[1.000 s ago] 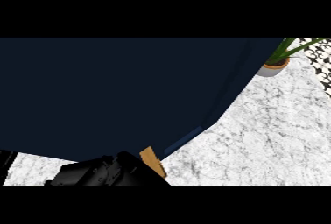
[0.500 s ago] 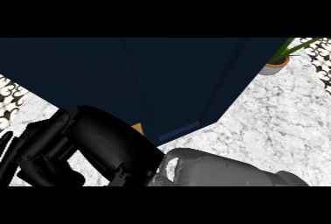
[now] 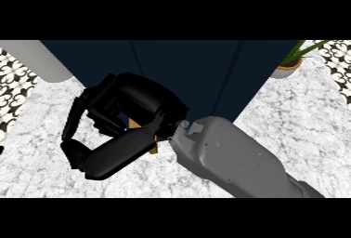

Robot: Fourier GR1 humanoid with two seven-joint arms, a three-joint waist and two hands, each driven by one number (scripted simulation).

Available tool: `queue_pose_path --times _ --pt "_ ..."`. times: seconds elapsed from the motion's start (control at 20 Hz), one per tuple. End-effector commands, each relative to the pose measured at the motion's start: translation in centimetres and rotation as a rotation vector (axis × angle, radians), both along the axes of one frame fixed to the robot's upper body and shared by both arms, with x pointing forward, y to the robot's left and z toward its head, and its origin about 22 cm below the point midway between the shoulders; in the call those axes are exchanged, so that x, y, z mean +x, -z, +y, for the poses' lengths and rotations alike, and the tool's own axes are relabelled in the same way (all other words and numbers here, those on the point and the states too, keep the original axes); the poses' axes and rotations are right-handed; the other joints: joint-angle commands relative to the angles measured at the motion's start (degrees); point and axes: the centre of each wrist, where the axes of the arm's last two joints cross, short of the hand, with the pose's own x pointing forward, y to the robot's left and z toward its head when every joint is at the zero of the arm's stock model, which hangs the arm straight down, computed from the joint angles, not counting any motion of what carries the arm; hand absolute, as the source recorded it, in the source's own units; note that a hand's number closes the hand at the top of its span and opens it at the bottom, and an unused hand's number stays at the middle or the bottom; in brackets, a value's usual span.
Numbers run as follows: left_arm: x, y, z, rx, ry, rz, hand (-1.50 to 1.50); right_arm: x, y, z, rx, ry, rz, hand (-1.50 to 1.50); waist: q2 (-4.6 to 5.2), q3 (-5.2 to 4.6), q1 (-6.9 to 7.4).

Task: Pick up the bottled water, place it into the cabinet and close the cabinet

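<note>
Right hand [image 3: 126, 118] is up against the dark navy cabinet [image 3: 185, 69] at the desk's far edge, grey forearm coming in from the near right. Fingers are curled, thumb stretched down-left. Can't say for sure they grip anything: a small tan sliver [image 3: 134, 123] shows just under the palm, touching it, but I can't identify it. Calling the hand curled, contents unconfirmed.

Bottled water: not visible anywhere. Either behind the hand or already inside the cabinet; can't tell which. So nothing on its look from this view: no cap, label or body showing.

Handling, my judgement only: a filled bottle is moderately heavy for its size, smooth plastic, slippery, walls give a bit under squeeze. I'd wrap it mid-body, thumb opposite fingers, keep it upright.

Cabinet front shows vertical seams; whether the door is fully shut I can't tell.

Left hand: not in frame.

Also there: potted plant [image 3: 291, 62] at the far right of the marble desk [image 3: 302, 121], pale cylinder [image 3: 34, 58] at the far left.
</note>
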Motion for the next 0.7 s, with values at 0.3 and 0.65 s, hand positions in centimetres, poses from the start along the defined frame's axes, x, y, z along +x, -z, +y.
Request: queue_pose_path --times 0.3,0.65 --pt "0.6 -1.5 0.5 0.017 -0.014 0.004 -1.50 6.0 1.8 -4.0 -0.014 0.268 -0.086 1.50 0.00 0.00 -0.57" --pt "0.4 -0.7 -1.3 0.006 -0.004 0.013 -1.50 8.9 0.3 -7.1 -0.028 0.432 -0.128 1.50 0.10 0.01 -0.67"
